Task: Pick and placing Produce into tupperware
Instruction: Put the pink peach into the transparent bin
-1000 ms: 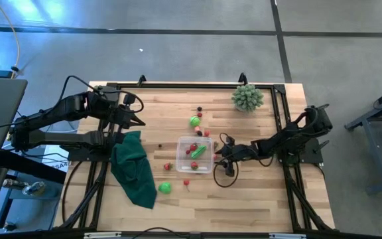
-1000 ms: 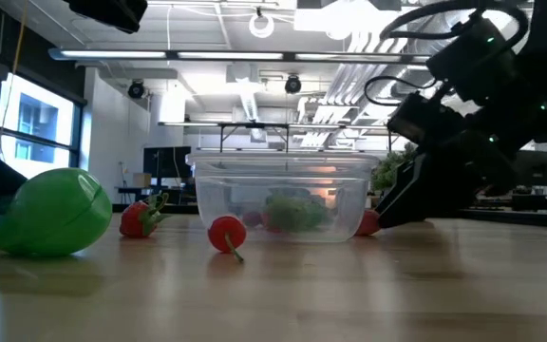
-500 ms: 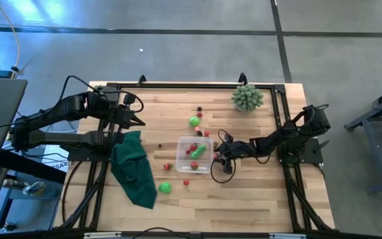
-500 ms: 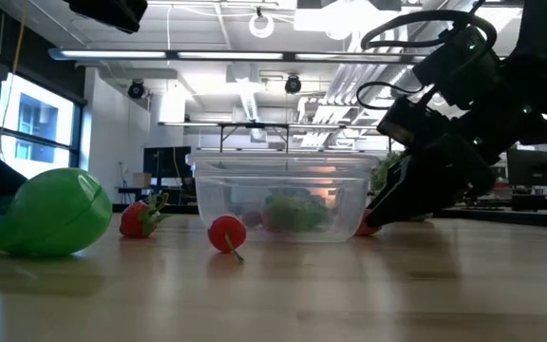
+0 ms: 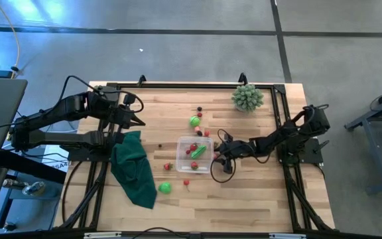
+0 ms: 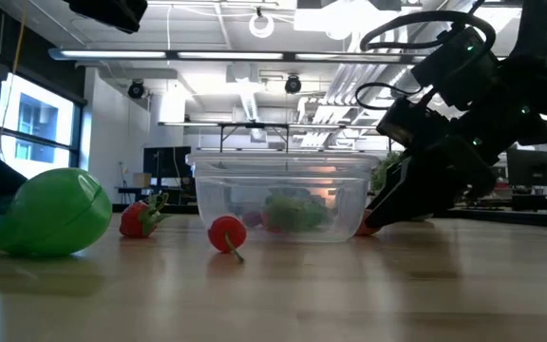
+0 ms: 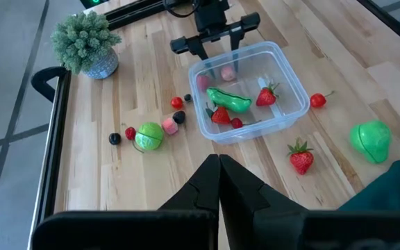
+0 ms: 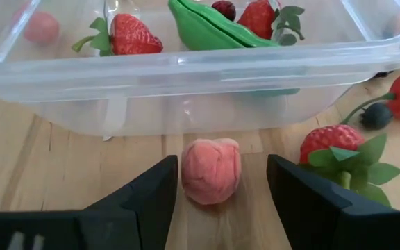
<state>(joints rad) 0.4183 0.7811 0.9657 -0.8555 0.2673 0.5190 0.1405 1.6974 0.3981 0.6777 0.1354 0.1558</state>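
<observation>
The right tool (image 8: 210, 201) lies low on the wooden worktop (image 5: 257, 192) at the right wall of the clear square plastic tupperware (image 5: 195, 154), its fingers spread wide around a small pink round fruit (image 8: 210, 171) without gripping it. The tupperware, mid-worktop, holds strawberries (image 8: 132, 36) and a green pea pod (image 8: 217, 30). The left tool (image 7: 219, 182), fingers pressed together and empty, hovers at the far left above the dark green cloth (image 5: 134, 169).

Clear tupperware (image 8: 186, 76), pink fruit (image 8: 211, 170) (red strawberries beside), dark green cloth (image 5: 134, 171)
</observation>
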